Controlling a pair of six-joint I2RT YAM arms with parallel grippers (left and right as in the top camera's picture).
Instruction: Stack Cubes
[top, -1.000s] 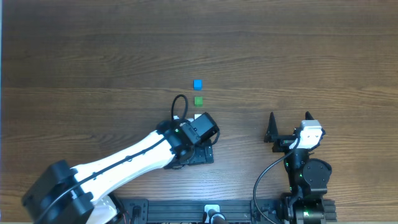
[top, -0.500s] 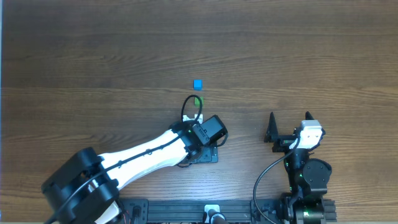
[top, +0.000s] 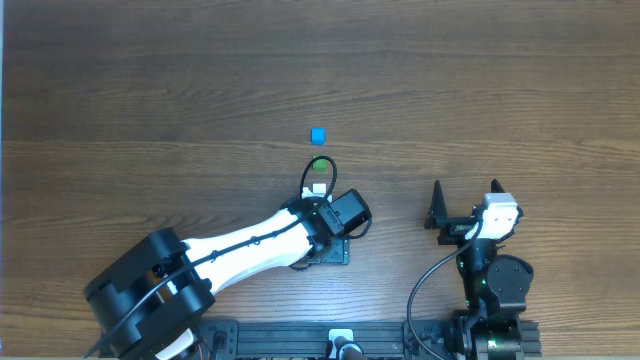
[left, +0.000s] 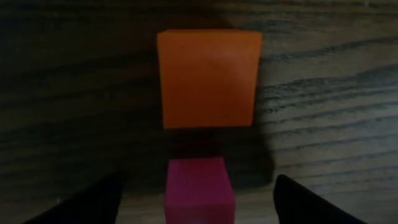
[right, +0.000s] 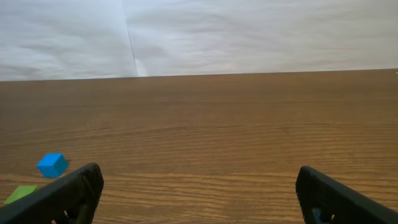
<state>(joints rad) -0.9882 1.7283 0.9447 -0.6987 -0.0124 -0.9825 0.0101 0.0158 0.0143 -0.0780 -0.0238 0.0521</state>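
Progress is visible: small blue cube (top: 318, 136) and small green cube (top: 319, 163) sit apart on wooden bench (top: 500, 80) at mid-frame, while left gripper (left: 198, 193), wide open and empty, brackets a magenta cube (left: 199, 186) near an orange cube (left: 208, 78).

We see the table (top: 500, 80) evenly bright overhead; in the left wrist view, shadow pools around the orange cube (left: 208, 78).

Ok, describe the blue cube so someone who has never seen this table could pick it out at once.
On the wooden table, follow the left arm out to its tip. Just past it lies a green cube, then the blue cube, alone on bare wood. It is the only blue one and the cube farthest from both arms.
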